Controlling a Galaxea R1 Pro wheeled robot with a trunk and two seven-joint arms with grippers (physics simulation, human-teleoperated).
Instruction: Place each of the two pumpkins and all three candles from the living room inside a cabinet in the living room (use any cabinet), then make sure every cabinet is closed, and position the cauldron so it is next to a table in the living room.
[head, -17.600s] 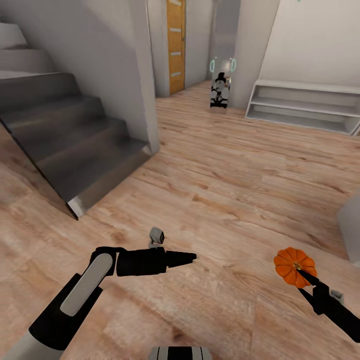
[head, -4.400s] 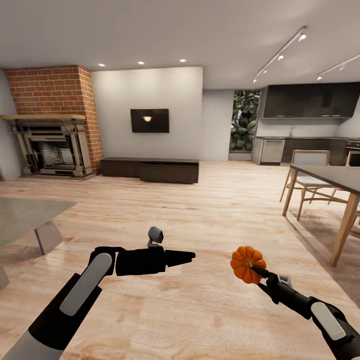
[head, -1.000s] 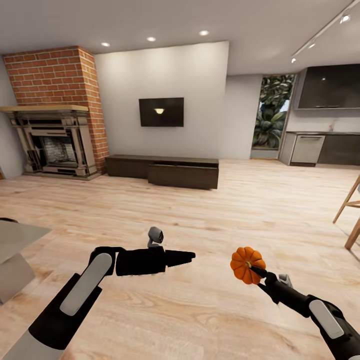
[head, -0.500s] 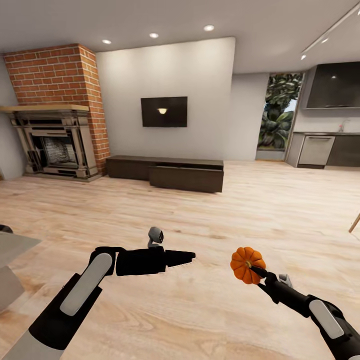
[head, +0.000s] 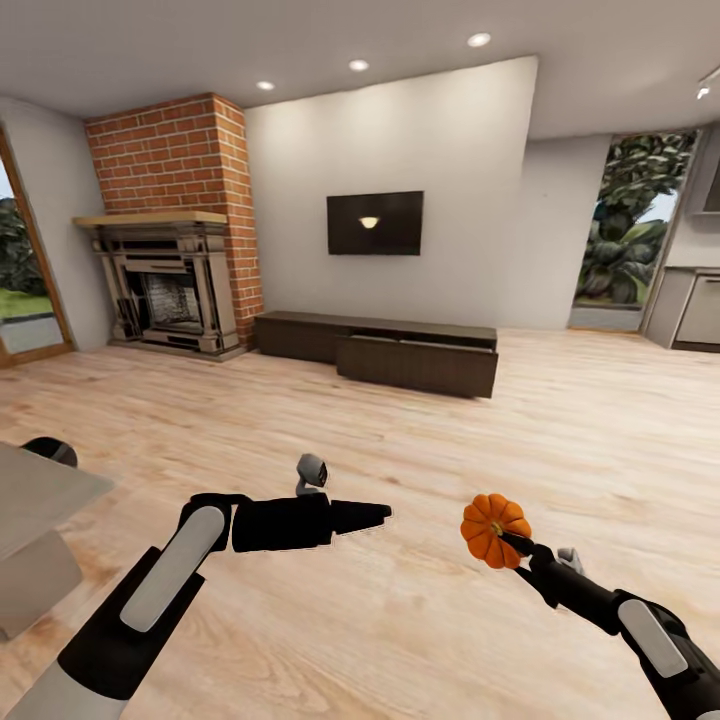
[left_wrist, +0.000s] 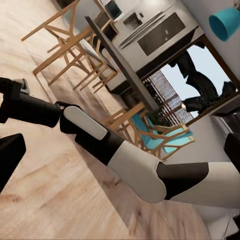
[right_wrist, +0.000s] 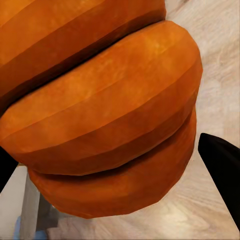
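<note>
A ribbed orange pumpkin (head: 488, 525) hangs above the wood floor, with my right gripper (head: 508, 540) shut on it. In the right wrist view the pumpkin (right_wrist: 105, 115) sits between the dark fingers (right_wrist: 222, 165). My left gripper (head: 383, 516) points right at mid-height in front of me; its fingers (left_wrist: 10, 160) stand wide apart with nothing between them. The long low dark brown cabinet (head: 400, 355) stands against the far wall under the black TV, its right drawer open. A corner of the pale glass-topped table (head: 40, 490) shows at the left edge. Candles are out of view; the cauldron partly shows behind the table.
A brick fireplace (head: 170, 285) stands left of the cabinet, beside a glass door. The dark rounded cauldron (head: 50, 450) peeks over the table's far edge. Open wood floor (head: 330, 430) lies between me and the cabinet. In the left wrist view are a dining table and chairs (left_wrist: 90, 45).
The camera has turned and moved, so the cabinet, TV and fireplace sit further right and larger in view. Both arms hold the same pose, the pumpkin still gripped.
</note>
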